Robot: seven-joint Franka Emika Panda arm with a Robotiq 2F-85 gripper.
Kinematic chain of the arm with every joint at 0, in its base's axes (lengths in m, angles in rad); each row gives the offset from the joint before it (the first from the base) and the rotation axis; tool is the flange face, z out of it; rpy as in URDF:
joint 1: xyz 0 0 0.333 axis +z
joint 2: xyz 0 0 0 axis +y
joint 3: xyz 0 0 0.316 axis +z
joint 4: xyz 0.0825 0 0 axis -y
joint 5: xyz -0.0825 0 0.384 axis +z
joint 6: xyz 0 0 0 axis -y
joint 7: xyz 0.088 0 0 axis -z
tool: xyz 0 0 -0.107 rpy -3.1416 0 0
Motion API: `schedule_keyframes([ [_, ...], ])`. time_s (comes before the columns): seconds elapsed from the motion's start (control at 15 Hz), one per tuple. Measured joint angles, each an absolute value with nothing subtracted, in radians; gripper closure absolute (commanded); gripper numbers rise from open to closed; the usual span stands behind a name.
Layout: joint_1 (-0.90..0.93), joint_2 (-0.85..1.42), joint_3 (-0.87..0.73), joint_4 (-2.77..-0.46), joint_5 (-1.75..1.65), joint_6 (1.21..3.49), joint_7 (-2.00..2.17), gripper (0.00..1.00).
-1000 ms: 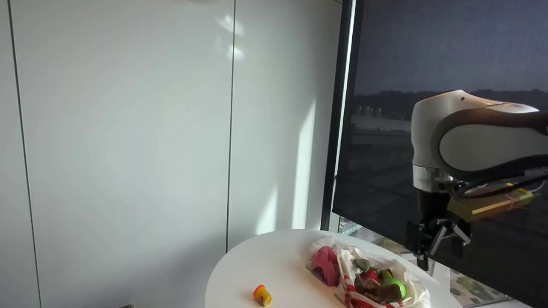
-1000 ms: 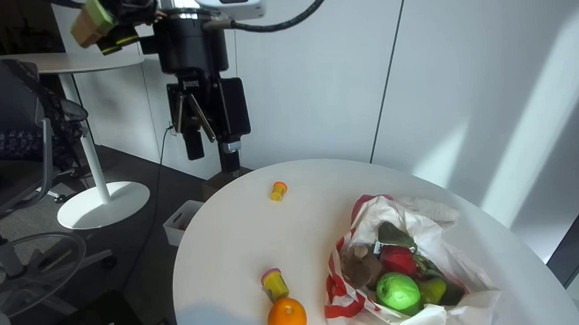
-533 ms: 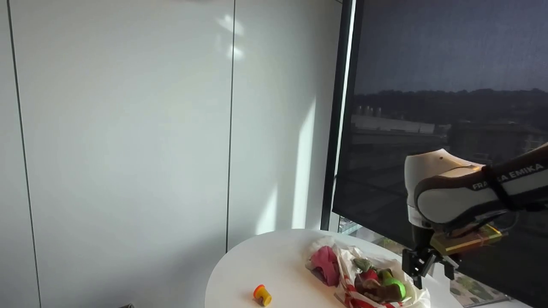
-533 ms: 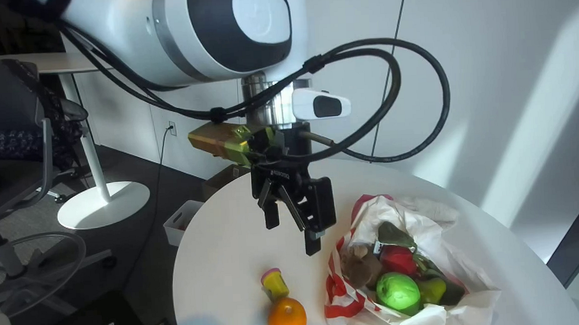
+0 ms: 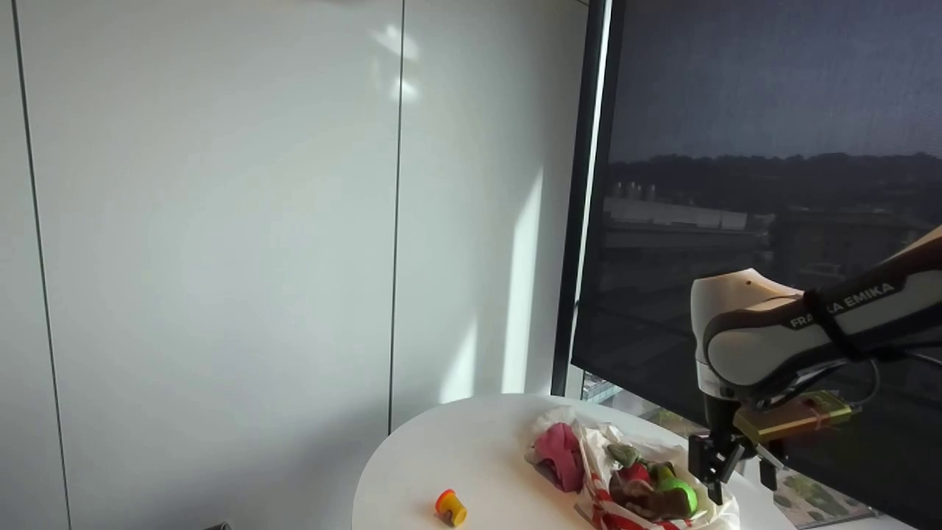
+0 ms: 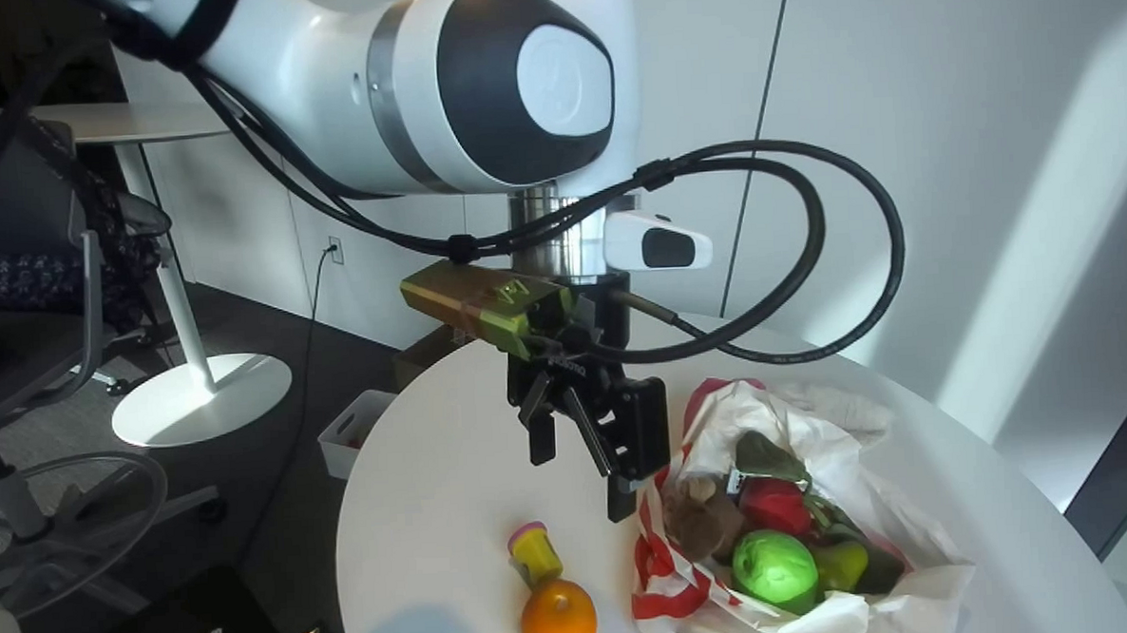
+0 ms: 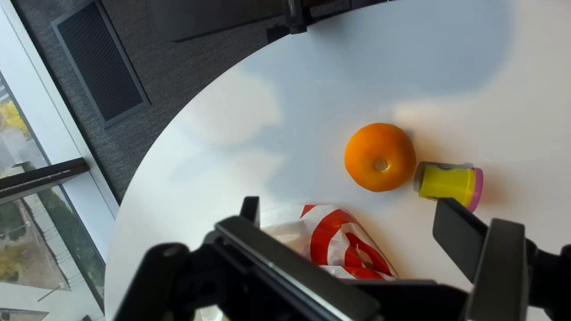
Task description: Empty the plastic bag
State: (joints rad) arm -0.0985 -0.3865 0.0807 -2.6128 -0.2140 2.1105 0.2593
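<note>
1. Wrist view: two fingers (image 7: 459, 238), spread wide apart. One bag (image 7: 328, 234), white with red stripes, shows on the worktop (image 7: 209, 178) in the gap between them, partly blocked from sight.
2. Same view: one orange (image 7: 379, 147) at 1 o'clock from the stripes, plus one pink-lidded yellow tub (image 7: 448, 183) just beside it, between 3 and 4 o'clock. Can't tell if they touch.
3. In an exterior view the bag sits mouth up, between 3 and 4 o'clock from the fingers. I count at least five things in it: one bright green round thing (image 6: 774, 572), one red thing (image 6: 774, 507), one brown fuzzy thing (image 6: 701, 525), one yellow-green thing (image 6: 839, 563), one dark green thing (image 6: 768, 458). Rest is a jumble.
4. Two tubs total, btw: an orange-lidded yellow tub (image 5: 452, 509) shows in an exterior view, 9 o'clock from the bag.
5. Plus one pink cloth-looking thing (image 5: 561, 456) there, right by the bag.
</note>
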Motion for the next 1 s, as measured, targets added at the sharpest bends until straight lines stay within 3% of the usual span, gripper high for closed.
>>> schedule_keyframes([
  [0.6,-0.111,0.002,0.030,-2.580,-0.271,2.473,0.286,0.00],
  [1.0,-0.033,0.228,-0.068,-2.431,-0.542,2.633,0.475,0.00],
])
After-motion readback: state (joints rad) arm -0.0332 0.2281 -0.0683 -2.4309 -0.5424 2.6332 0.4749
